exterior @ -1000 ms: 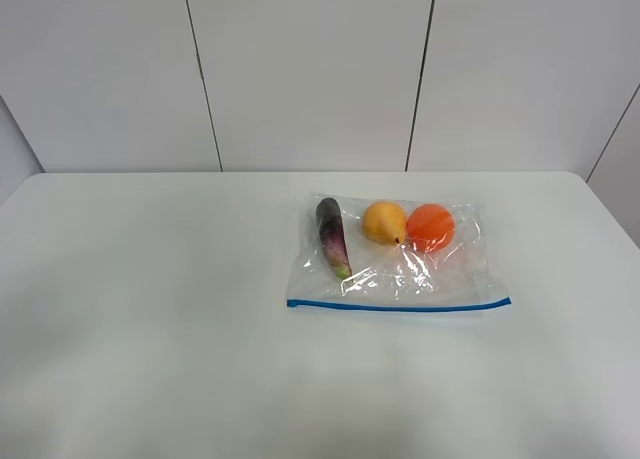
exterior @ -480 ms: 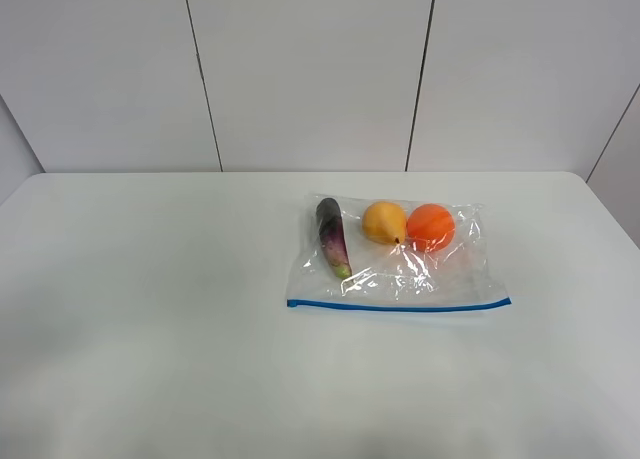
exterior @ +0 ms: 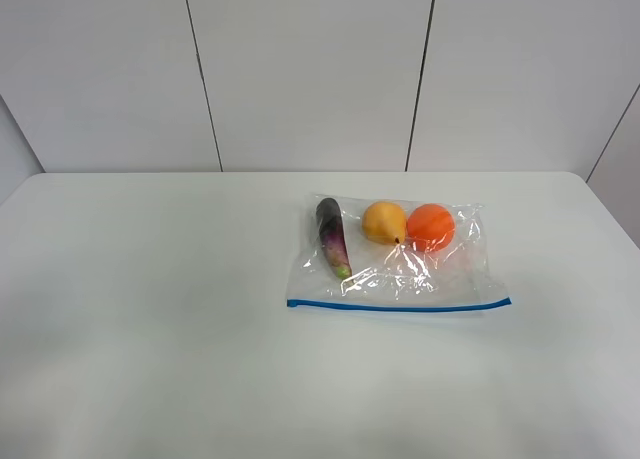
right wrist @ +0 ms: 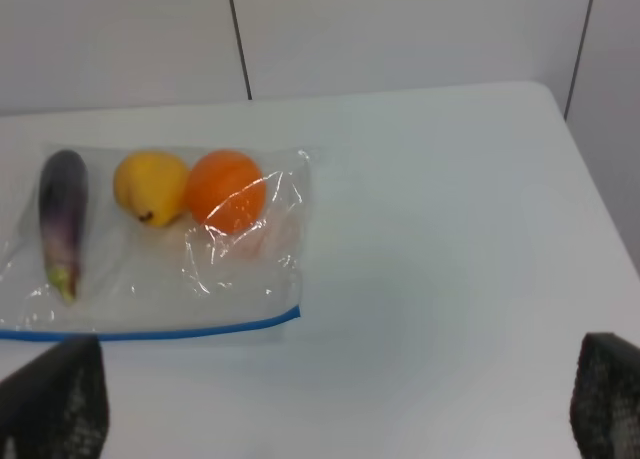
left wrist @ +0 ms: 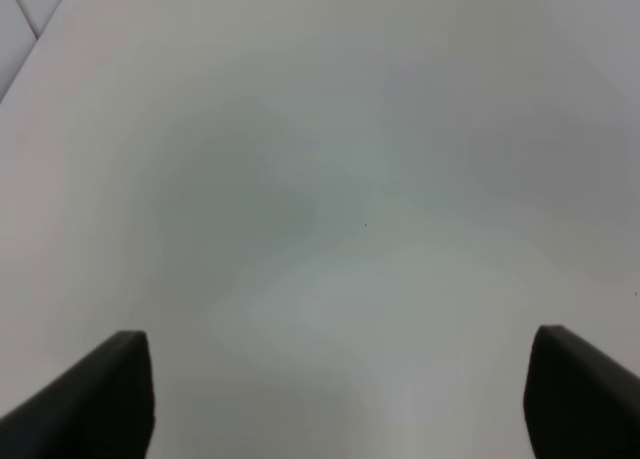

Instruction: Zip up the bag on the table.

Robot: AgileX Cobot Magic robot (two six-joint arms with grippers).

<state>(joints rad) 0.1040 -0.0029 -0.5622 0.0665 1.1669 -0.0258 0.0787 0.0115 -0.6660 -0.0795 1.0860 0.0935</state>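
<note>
The clear plastic bag [exterior: 400, 259] lies flat on the white table [exterior: 150, 309], right of centre, with its blue zipper strip [exterior: 398, 305] along the near edge. Inside it are a purple eggplant [exterior: 332, 237], a yellow pear [exterior: 383, 222] and an orange [exterior: 430, 226]. The right wrist view shows the bag [right wrist: 160, 249] and its blue strip [right wrist: 150, 331] ahead of my right gripper [right wrist: 340, 404], whose two dark fingers stand wide apart with nothing between them. My left gripper [left wrist: 340, 394] is open too, over bare table [left wrist: 330, 179]. Neither arm appears in the exterior high view.
White wall panels [exterior: 310, 69] rise behind the table's far edge. The table's right edge and rounded far corner [right wrist: 545, 94] lie to the right of the bag.
</note>
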